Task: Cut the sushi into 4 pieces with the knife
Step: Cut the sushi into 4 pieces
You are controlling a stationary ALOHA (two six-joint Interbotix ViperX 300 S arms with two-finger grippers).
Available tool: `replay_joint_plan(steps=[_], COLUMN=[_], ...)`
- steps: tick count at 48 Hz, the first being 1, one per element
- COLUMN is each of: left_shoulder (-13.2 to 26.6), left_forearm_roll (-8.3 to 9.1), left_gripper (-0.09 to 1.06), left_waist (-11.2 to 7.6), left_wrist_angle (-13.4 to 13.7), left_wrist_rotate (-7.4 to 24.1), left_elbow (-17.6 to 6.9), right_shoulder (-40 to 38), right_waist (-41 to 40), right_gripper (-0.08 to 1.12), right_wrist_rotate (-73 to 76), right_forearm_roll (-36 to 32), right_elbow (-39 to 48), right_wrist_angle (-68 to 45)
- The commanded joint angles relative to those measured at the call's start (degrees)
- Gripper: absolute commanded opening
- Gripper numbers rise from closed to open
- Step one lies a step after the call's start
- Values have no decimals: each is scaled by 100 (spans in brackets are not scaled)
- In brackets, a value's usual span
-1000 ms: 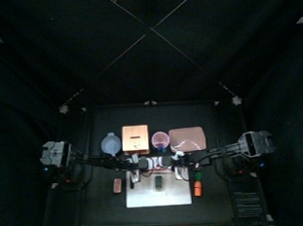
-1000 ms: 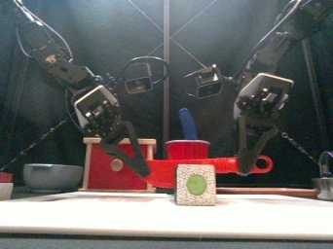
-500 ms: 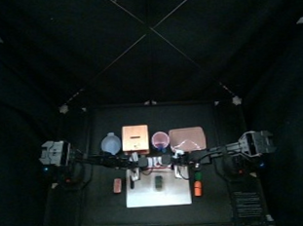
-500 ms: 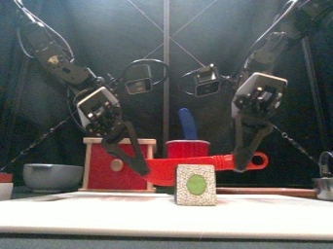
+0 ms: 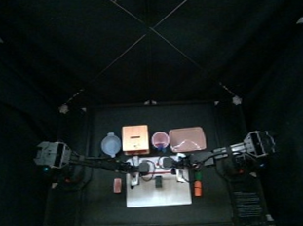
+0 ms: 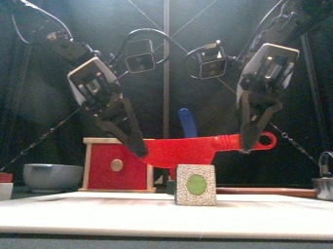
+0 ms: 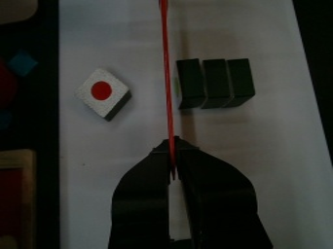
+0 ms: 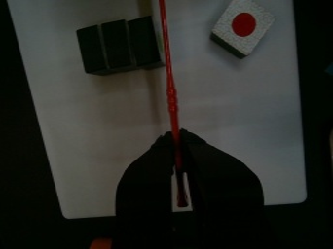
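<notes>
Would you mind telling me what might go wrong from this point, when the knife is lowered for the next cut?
1. The red knife hangs beside the three joined blocks, not over a seam; lowered straight, it may miss or shove them.
2. The left gripper and right gripper each hold one end, and the knife sits slightly tilted; uneven lowering could twist it loose.
3. The cut piece lies near the blade line and might be knocked.
</notes>
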Motion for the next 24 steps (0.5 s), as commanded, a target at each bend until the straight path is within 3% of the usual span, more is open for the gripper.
replay_joint_plan(steps=[1,12,24], left_shoulder=[-53,-9,149], left_forearm_roll=[-70,-352,-396], left_gripper=[44,44,44], left_waist=[-97,-211,-220], left_wrist_angle=[53,44,44], left_wrist_rotate=[-9,-9,-18], left_elbow=[-70,-44,-62], right_shoulder=[-158,-114,26], right_waist=[79,185,246], right_gripper=[31,31,31], right_wrist_rotate=[18,18,18], right_forearm_roll=[88,185,185], right_elbow=[-53,-26,-44], right_wrist_angle=[44,18,18])
